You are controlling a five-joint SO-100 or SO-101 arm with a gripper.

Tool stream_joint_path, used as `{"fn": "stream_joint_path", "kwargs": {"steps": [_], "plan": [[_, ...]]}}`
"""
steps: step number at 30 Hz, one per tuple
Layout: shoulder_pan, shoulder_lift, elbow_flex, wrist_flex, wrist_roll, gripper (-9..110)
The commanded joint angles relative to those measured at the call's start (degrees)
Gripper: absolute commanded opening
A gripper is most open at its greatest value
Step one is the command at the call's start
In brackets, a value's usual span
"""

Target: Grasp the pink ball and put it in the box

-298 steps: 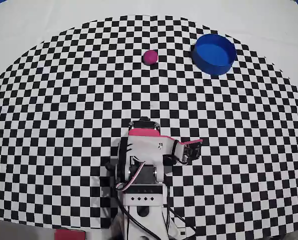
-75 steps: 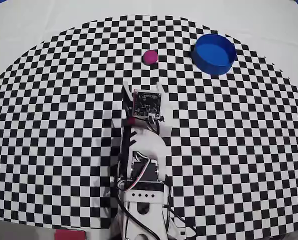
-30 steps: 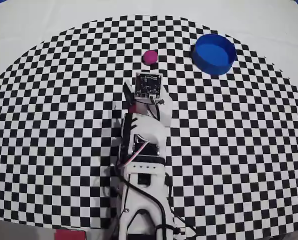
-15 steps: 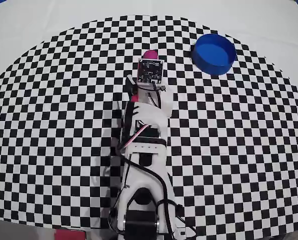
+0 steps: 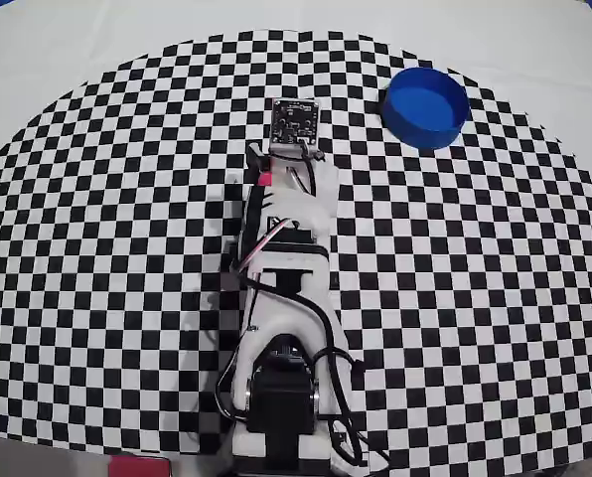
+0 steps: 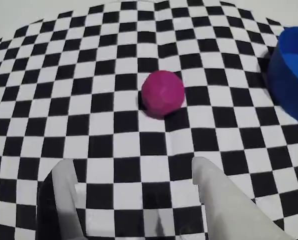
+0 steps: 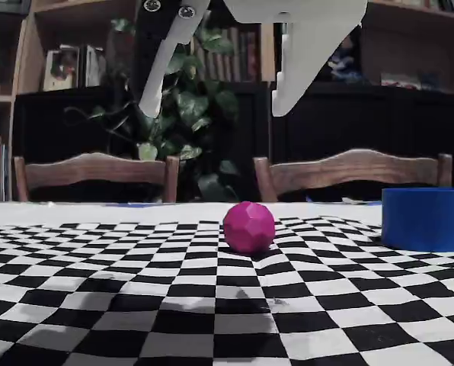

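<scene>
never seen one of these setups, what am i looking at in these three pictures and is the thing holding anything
This is a small white robot arm bolted to a table covered with a black-and-white checkered cloth.

The overhead view looks straight down: the arm is stretched toward the far edge, and the small circuit board at its tip is a camera that rides on the wrist.

The wrist view comes from that camera. The two pale prongs at the bottom are the fingers of the gripper, spread open. Beyond them lies the pink ball, and at the right edge the round blue box.

The fixed view is a camera at table level. It shows the gripper hanging open above the ball, not touching it, with the blue box to the right.

Nothing is held yet.
</scene>
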Motion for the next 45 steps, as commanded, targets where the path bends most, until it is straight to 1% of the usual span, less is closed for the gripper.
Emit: {"fn": "stream_joint_path", "kwargs": {"steps": [1, 45], "plan": [[0.09, -0.35, -2.72, -1.14, 0.35, 26], [1.67, -19.42, -19.95, -1.14, 1.93, 26]]}}
